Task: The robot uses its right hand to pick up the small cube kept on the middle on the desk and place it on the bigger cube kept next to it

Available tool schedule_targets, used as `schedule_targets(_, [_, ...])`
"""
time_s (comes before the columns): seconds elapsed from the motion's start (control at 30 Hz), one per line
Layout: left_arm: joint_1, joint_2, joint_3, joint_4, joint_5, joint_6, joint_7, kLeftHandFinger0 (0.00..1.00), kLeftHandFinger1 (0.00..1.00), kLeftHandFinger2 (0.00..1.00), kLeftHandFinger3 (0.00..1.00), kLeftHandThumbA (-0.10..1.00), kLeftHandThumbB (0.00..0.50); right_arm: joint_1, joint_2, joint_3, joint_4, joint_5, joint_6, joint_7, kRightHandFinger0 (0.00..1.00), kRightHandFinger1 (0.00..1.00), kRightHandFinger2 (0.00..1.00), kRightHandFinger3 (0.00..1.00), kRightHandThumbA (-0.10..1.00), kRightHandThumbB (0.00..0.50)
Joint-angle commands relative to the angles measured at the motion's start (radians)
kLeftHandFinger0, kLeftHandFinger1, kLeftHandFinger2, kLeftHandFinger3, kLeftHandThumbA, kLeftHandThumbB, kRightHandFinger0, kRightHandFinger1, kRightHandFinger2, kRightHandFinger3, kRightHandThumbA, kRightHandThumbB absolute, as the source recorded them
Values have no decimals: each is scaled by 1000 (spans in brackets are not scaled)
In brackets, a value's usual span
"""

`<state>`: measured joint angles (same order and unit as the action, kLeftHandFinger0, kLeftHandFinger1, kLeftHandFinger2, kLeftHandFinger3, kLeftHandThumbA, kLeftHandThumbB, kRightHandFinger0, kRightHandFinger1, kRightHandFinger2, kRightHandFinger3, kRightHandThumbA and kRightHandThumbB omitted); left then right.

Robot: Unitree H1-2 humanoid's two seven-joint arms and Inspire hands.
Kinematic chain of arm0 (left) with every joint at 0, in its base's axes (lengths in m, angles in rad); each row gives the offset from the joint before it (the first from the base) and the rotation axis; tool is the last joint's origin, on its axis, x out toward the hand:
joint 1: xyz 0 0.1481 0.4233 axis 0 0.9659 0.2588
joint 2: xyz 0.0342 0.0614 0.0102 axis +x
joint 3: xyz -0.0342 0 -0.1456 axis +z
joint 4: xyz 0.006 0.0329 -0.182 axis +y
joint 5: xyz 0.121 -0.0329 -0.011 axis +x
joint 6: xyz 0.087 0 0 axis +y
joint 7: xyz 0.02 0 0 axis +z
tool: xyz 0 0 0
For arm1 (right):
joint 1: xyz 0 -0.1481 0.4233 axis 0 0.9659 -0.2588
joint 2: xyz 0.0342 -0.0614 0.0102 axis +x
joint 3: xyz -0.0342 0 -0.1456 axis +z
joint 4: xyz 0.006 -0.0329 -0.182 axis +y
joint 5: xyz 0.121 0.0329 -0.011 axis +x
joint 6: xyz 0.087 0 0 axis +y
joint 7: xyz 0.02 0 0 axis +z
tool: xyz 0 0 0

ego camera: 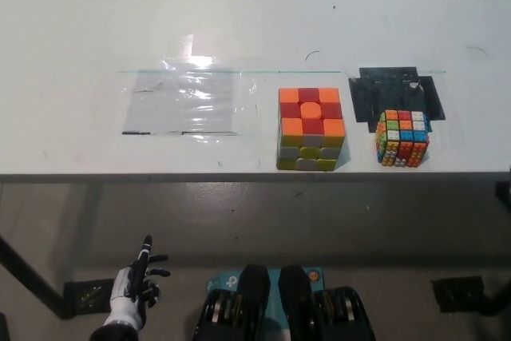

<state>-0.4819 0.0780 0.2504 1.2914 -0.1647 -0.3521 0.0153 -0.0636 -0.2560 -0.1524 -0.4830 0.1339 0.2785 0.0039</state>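
The small cube [402, 137] sits on the white bench [239, 21] near its front edge, partly over a black patch [397, 89]. Just to its left, apart from it, stands the bigger cube [311, 128]. Further left lies a clear plastic sheet [184, 101]. The left robot hand [134, 287] hangs low below the bench, fingers spread, holding nothing. The right robot hand seems out of view.

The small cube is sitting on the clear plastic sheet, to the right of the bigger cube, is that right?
Not quite. The head view shows the small cube sitting at the front edge of the black patch, not on the clear plastic sheet. It is indeed to the right of the bigger cube.
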Motion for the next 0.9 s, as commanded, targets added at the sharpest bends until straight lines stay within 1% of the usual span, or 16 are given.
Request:
schedule_targets(0.0, [-22, 18, -9, -2, -3, -40, -8, 0, 70, 288, 354, 751, 500, -107, -80, 57, -26, -77, 24, 64, 1000, 1000, 1000, 1000, 436, 334])
schedule_targets(0.07, [-24, 20, -13, -2, -2, -40, -8, 0, 70, 291, 354, 754, 500, -135, -105, 79, -11, -93, 18, 74, 1000, 1000, 1000, 1000, 442, 331])
schedule_targets(0.1, [-23, 21, -15, -1, -2, -40, -10, 3, 84, 304, 359, 758, 500, -152, -114, 89, 2, -101, 20, 75, 1000, 1000, 1000, 1000, 468, 371])
schedule_targets(0.13, [-24, 22, -17, 1, -2, -41, -10, 1, 68, 275, 333, 760, 500, -185, -131, 106, 27, -120, 22, 82, 1000, 1000, 1000, 1000, 510, 383])
schedule_targets(0.27, [-24, 21, -13, 2, -11, -39, -12, 0, 47, 255, 287, 751, 500, -246, -170, 158, 119, -169, -38, 100, 1000, 1000, 1000, 1000, 569, 395])
schedule_targets(0.33, [-27, 22, -15, 4, -10, -39, -15, 0, 60, 274, 302, 747, 500, -263, -178, 171, 142, -172, -42, 105, 1000, 1000, 1000, 1000, 584, 406])
schedule_targets(0.37, [-28, 23, -18, 4, -5, -36, -7, 0, 70, 276, 318, 762, 500, -285, -186, 194, 183, -195, -58, 114, 1000, 1000, 1000, 1000, 627, 410])
schedule_targets(0.47, [-31, 23, -17, 1, -7, -30, -4, 0, 86, 302, 317, 768, 500, -324, -202, 235, 255, -230, -86, 130, 1000, 1000, 1000, 1000, 650, 401])
schedule_targets(0.5, [-31, 23, -18, 2, -6, -33, 0, 0, 70, 289, 315, 768, 500, -332, -205, 243, 275, -239, -92, 131, 1000, 1000, 1000, 1000, 629, 396])
schedule_targets(0.53, [-30, 23, -19, -3, -6, -30, -3, 0, 78, 299, 324, 768, 500, -343, -211, 256, 299, -252, -98, 135, 1000, 1000, 1000, 1000, 612, 387])
schedule_targets(0.6, [-30, 24, -19, -1, -6, -32, -1, 0, 65, 285, 293, 773, 500, -362, -227, 282, 347, -280, -120, 148, 1000, 1000, 1000, 1000, 626, 372])
schedule_targets(0.63, [-30, 24, -21, 1, -4, -33, 0, 0, 62, 285, 291, 773, 500, -372, -235, 296, 367, -293, -122, 155, 1000, 1000, 1000, 1000, 634, 379])
schedule_targets(0.67, [-31, 24, -20, 0, -6, -27, 0, 0, 66, 292, 302, 769, 500, -378, -240, 304, 386, -298, -135, 160, 1000, 1000, 1000, 1000, 611, 373])
schedule_targets(0.7, [-32, 26, -23, 6, -2, -30, 3, 0, 66, 284, 285, 780, 500, -389, -248, 317, 418, -308, -157, 167, 1000, 1000, 1000, 1000, 609, 373])
schedule_targets(0.8, [-36, 29, -21, 8, -6, -27, -2, 0, 74, 291, 301, 795, 500, -414, -265, 347, 476, -341, -185, 175, 1000, 1000, 1000, 1000, 654, 388])
schedule_targets(0.87, [-34, 28, -16, 5, -13, -24, -6, 0, 66, 279, 301, 791, 500, -417, -270, 360, 487, -361, -193, 173, 1000, 1000, 1000, 1000, 638, 373])
